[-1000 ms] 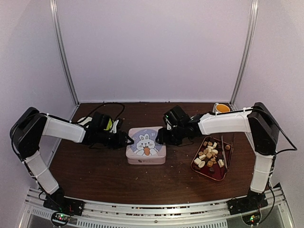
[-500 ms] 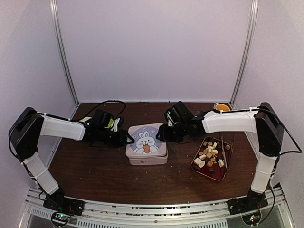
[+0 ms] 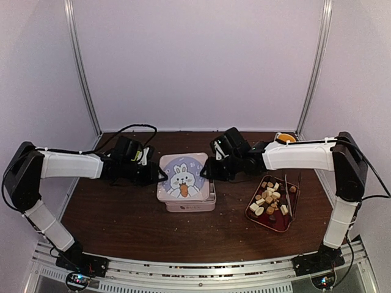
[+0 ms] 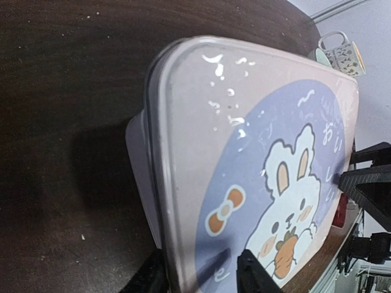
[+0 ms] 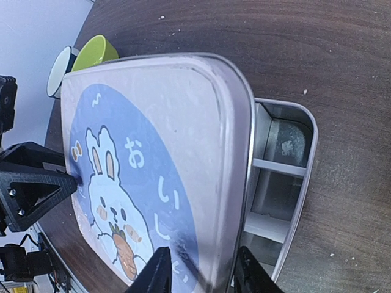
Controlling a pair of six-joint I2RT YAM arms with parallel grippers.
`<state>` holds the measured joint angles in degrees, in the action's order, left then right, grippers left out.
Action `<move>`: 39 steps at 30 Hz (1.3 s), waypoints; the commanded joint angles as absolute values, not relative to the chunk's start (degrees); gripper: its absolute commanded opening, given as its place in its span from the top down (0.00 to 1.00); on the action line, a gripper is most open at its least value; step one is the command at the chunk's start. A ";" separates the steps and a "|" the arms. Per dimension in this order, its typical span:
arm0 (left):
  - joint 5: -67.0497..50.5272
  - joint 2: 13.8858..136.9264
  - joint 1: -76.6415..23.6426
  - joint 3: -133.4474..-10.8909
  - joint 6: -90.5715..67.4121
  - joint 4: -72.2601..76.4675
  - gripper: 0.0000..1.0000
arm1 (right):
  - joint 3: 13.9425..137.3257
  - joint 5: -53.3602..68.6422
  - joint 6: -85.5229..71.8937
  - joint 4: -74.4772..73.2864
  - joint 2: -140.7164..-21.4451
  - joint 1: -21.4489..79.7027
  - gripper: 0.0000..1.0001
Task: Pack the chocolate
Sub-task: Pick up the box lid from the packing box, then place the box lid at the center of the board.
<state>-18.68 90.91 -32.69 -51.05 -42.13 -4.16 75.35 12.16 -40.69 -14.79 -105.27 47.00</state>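
Both arms are in on the tin at the middle of the table [image 3: 122,220]. The left hand [image 3: 160,177] has the lid [image 3: 181,177] by its left edge; from the left wrist [image 4: 204,278] one finger sits over the rabbit picture [image 4: 256,171] and the other under the rim, so that hand is pinched onto the lid.

The right hand [image 3: 204,172] mirrors it on the lid's right edge. In the right wrist view [image 5: 201,271] its two fingers straddle the rim, clamped on the lid [image 5: 159,146] as well.

The lid hangs between them, raised off the tin base [image 3: 189,204] and offset to the left and far side of it. That leaves the right strip of the base [image 5: 275,183] uncovered, with its metal dividers showing.

The chocolate [image 3: 269,198] lies to the right of the tin, well apart from it. It's a heap of cream, tan and dark pieces in a red tray [image 3: 278,224].

A green cup [image 5: 98,52] stands beyond the tin's far left corner. A patterned mug [image 4: 342,52] stands beyond its far right.
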 commanded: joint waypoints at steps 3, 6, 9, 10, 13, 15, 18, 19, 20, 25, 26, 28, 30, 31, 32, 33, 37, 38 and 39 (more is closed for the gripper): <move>-20.92 87.32 -32.69 -49.43 -43.21 0.53 0.64 | 75.73 18.21 -42.05 -7.66 -104.54 48.75 0.70; -20.85 86.16 -32.16 -47.96 -43.57 1.32 0.65 | 75.89 19.05 -42.19 -5.83 -104.99 49.41 0.71; -20.91 84.69 -31.45 -46.79 -43.53 1.50 0.66 | 76.07 19.92 -41.39 -3.35 -105.36 50.22 0.71; -21.04 84.15 -31.09 -46.39 -43.49 1.49 0.66 | 75.95 20.33 -41.16 -2.40 -105.42 50.50 0.71; -21.77 82.85 -29.68 -44.82 -43.33 1.98 0.66 | 75.75 21.97 -40.80 0.43 -105.57 51.36 0.71; -22.84 82.31 -28.81 -43.54 -43.33 3.05 0.66 | 75.22 23.34 -40.89 2.90 -105.41 51.94 0.70; -24.00 82.65 -27.86 -41.88 -43.25 4.94 0.66 | 74.69 26.30 -41.95 5.59 -105.53 52.23 0.69; -24.45 83.07 -27.67 -41.46 -43.24 6.18 0.66 | 74.29 27.12 -42.50 6.48 -105.63 52.25 0.69; -24.91 83.57 -27.54 -41.06 -43.24 7.29 0.66 | 73.61 27.75 -43.17 7.76 -105.50 52.30 0.69; -26.37 87.24 -27.28 -40.41 -43.52 11.34 0.66 | 71.07 29.94 -44.49 11.57 -105.09 52.30 0.69; -26.50 87.85 -27.27 -40.57 -43.53 11.74 0.66 | 71.03 30.31 -44.48 11.66 -105.13 52.31 0.69; -26.63 88.81 -27.25 -40.83 -43.63 12.45 0.66 | 71.08 30.93 -44.25 11.57 -105.20 52.32 0.69; -26.25 89.46 -27.26 -41.22 -43.60 12.41 0.66 | 71.10 31.25 -43.89 11.15 -105.11 52.38 0.68; -26.12 89.67 -27.27 -41.50 -43.54 12.31 0.66 | 71.10 31.24 -43.74 10.85 -105.10 52.38 0.68; -26.15 89.98 -27.29 -41.60 -43.51 12.17 0.66 | 71.25 31.09 -43.52 10.30 -105.15 52.40 0.68; -26.26 90.14 -27.25 -41.74 -43.51 12.15 0.66 | 71.46 31.02 -43.10 9.69 -105.31 52.39 0.69; -26.68 90.63 -27.25 -41.28 -43.97 12.82 0.66 | 72.47 32.51 -42.61 8.83 -106.43 52.60 0.68; -26.74 90.67 -27.25 -40.97 -44.17 12.98 0.66 | 72.83 32.96 -42.79 8.79 -106.84 52.65 0.68; -26.80 90.53 -27.25 -40.65 -44.20 12.99 0.66 | 73.22 33.07 -42.99 8.65 -107.24 52.65 0.67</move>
